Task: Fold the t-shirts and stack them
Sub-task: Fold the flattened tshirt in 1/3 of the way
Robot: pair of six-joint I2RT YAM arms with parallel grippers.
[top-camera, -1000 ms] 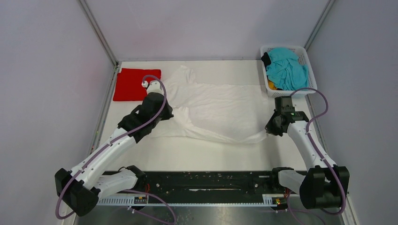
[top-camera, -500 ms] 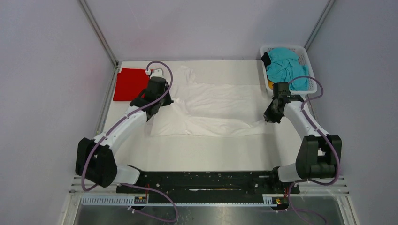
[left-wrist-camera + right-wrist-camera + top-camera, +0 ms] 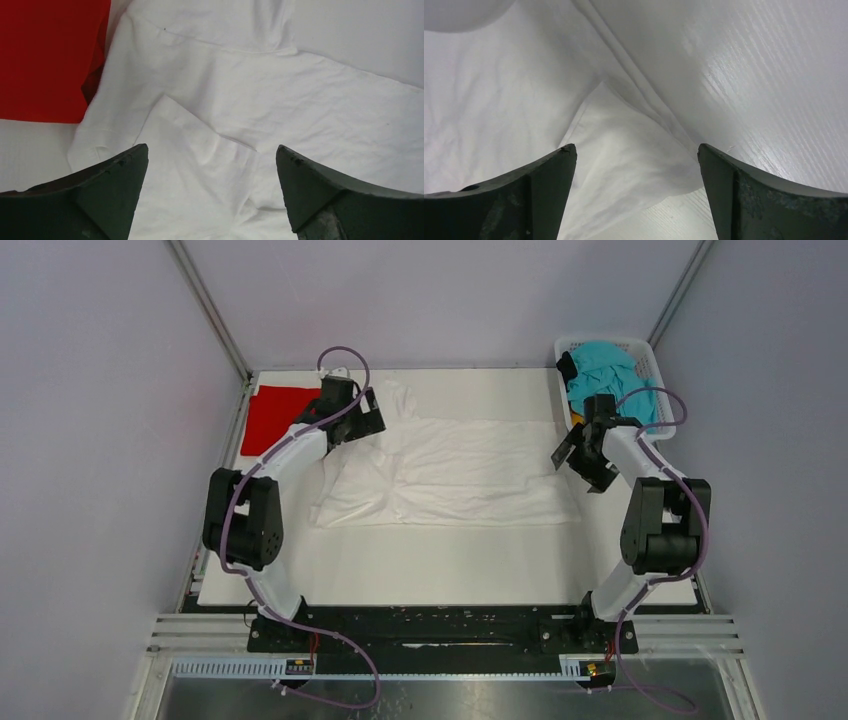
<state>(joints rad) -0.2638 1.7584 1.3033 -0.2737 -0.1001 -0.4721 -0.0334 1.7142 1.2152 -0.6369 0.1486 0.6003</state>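
Observation:
A white t-shirt (image 3: 450, 470) lies folded over on the table, its lower half doubled toward the back. My left gripper (image 3: 365, 415) hovers open over its left end, beside a folded red t-shirt (image 3: 275, 420). In the left wrist view the left gripper (image 3: 211, 147) has nothing between its fingers, with the white t-shirt (image 3: 280, 90) below and the red t-shirt (image 3: 45, 55) at upper left. My right gripper (image 3: 575, 455) stands open over the shirt's right end. In the right wrist view the right gripper (image 3: 637, 146) is empty above a folded corner of the white t-shirt (image 3: 499, 100).
A white basket (image 3: 600, 340) at the back right holds a teal t-shirt (image 3: 605, 375) and a dark one (image 3: 567, 365), close behind the right gripper. Bare white table (image 3: 774, 100) lies right of the shirt. Walls with metal posts close in the table on three sides.
Both grippers carried the white shirt's near edge toward the back, folding it over, then opened and let it go.

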